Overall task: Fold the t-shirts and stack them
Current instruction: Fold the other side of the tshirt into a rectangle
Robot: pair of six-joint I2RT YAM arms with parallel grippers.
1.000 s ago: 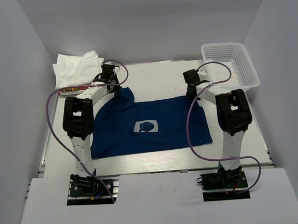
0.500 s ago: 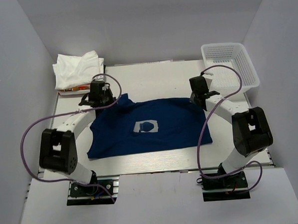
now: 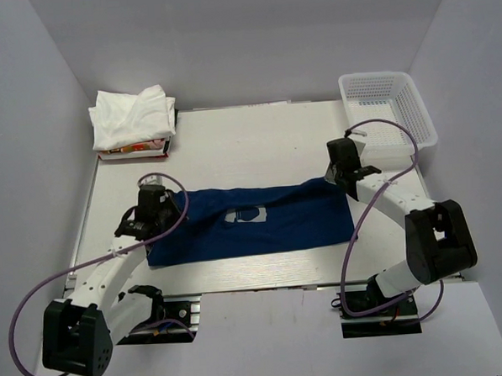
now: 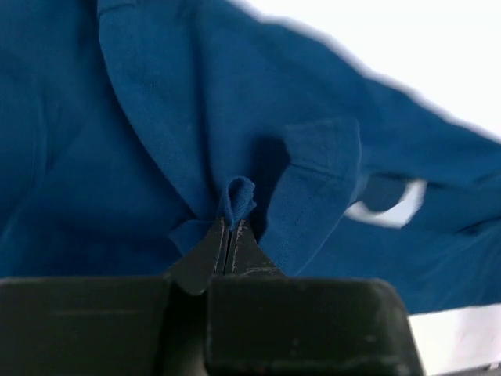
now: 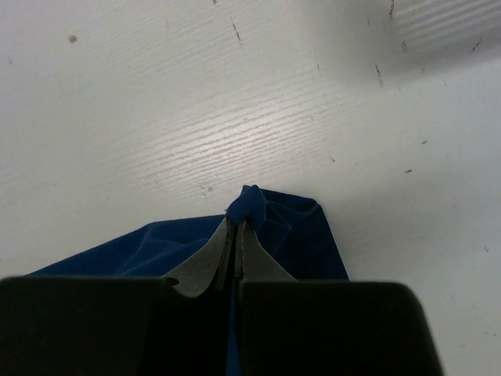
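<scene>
The navy blue t-shirt [image 3: 261, 222] lies across the middle of the table, its far part pulled over toward the front, the pale print [image 3: 244, 214] partly showing at the fold. My left gripper [image 3: 157, 203] is shut on a pinch of navy cloth [image 4: 237, 196] at the shirt's left end. My right gripper [image 3: 336, 177] is shut on a pinch of navy cloth [image 5: 252, 202] at the shirt's right far corner. White t-shirts [image 3: 132, 116] lie piled at the far left corner.
A white mesh basket [image 3: 387, 107] stands at the far right corner. A flat red and white object [image 3: 135, 149] lies under the white pile. Purple cables loop from both arms. Grey walls close in left, right and back.
Both grippers have drawn the shirt's far edge toward the near side, the left one much further. The shirt now shows as a narrower band, with the print half covered.
</scene>
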